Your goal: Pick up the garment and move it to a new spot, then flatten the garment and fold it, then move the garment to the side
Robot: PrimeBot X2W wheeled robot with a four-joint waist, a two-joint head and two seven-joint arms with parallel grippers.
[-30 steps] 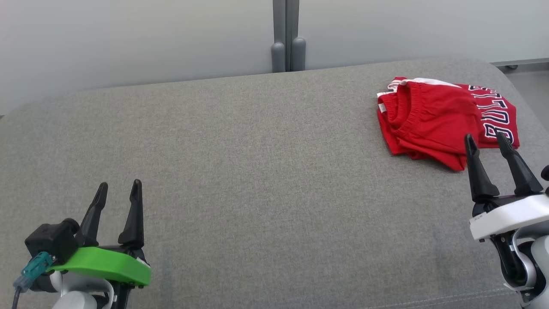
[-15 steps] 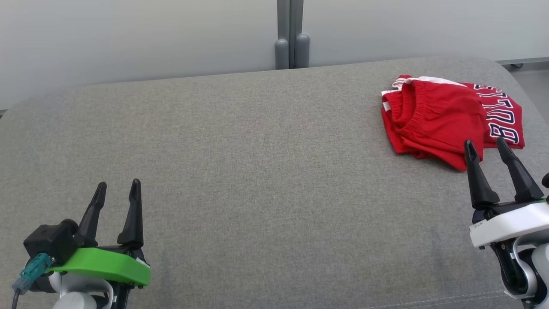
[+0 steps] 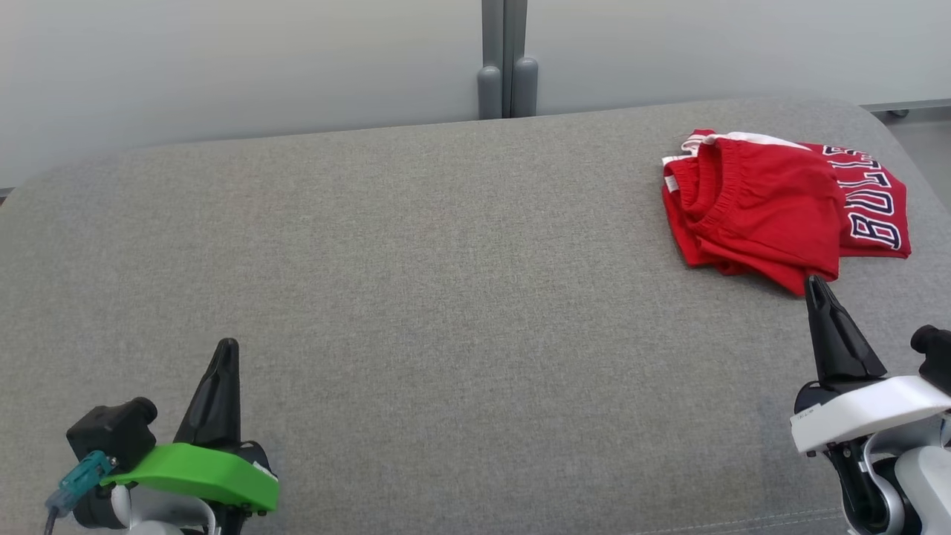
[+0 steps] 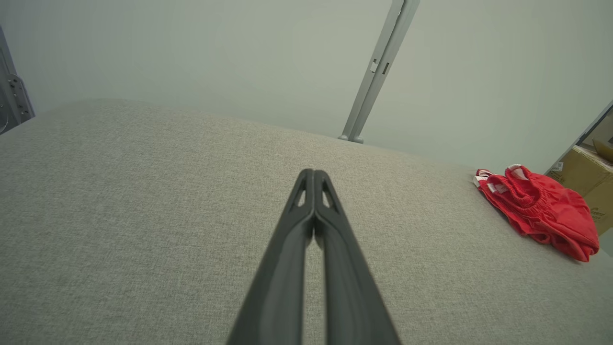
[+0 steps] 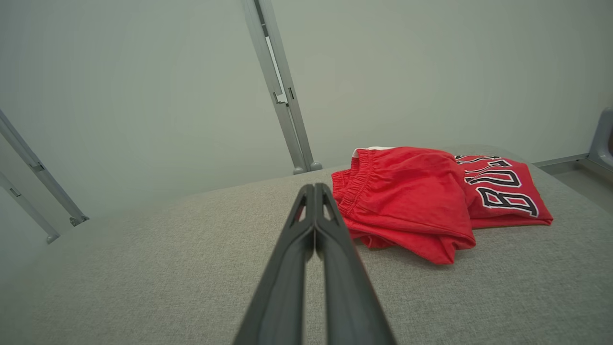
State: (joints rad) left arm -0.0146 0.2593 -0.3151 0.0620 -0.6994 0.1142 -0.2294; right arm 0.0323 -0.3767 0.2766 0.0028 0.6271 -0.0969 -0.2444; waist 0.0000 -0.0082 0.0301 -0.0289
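Observation:
The garment (image 3: 773, 208) is a pair of red shorts with dark lettering, folded loosely at the far right of the grey cushioned surface (image 3: 446, 282). In the right wrist view the garment (image 5: 421, 196) lies just ahead and to the right of my shut right gripper (image 5: 314, 188), apart from it. From the head, the right gripper (image 3: 815, 284) points up at the lower right, its tip just short of the shorts' near edge. My left gripper (image 3: 225, 349) stands shut and empty at the lower left. Its wrist view has the left gripper (image 4: 313, 173) central and the garment (image 4: 539, 208) far right.
A pale wall with a grey vertical post (image 3: 505, 59) runs behind the surface. The surface's rounded right edge drops to the floor (image 3: 925, 141). A cardboard box (image 4: 584, 177) stands beyond the garment in the left wrist view.
Both grippers have gone from open to shut, holding nothing. The left one has dropped lower in the head view and the right one has pulled back slightly from the shorts.

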